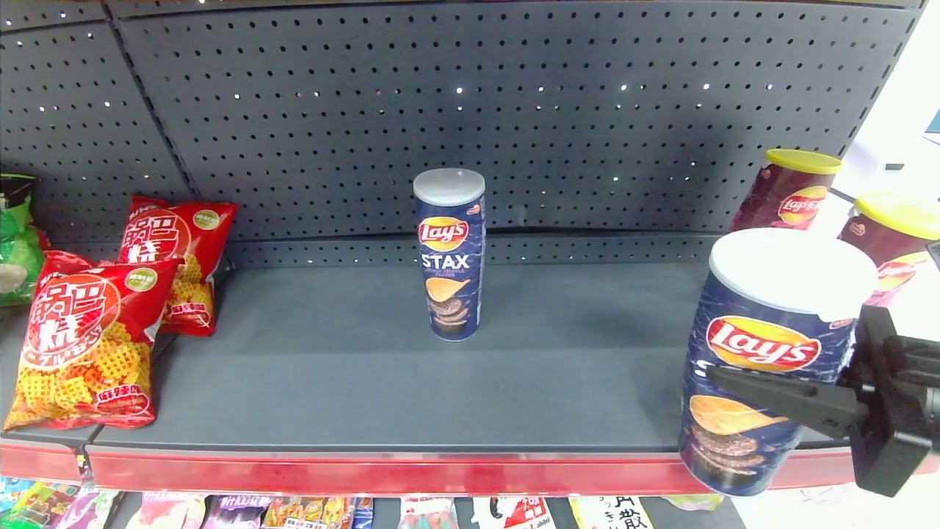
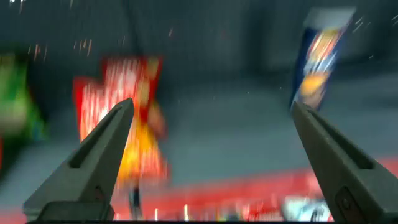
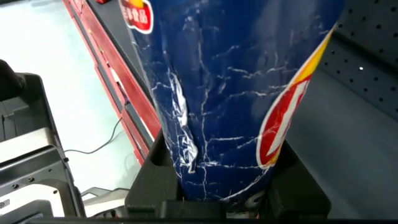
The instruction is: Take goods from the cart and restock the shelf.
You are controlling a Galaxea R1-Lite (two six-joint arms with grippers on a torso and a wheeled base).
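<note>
Blue chip can (image 1: 764, 345), upright, in right end effector's (image 3: 224, 186) grip

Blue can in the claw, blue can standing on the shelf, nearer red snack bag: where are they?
Held blue can (image 1: 764, 344): head view, its logo.
Standing blue can (image 1: 449, 261): head view, mid label.
Nearer red snack bag (image 1: 81, 345): head view, front centre.

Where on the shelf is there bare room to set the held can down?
Bare shelf lies between the red bags and the standing can, and again between that can and the held can. The left end is crowded with bags; yellow-lidded cans stand beyond the right end.
</note>
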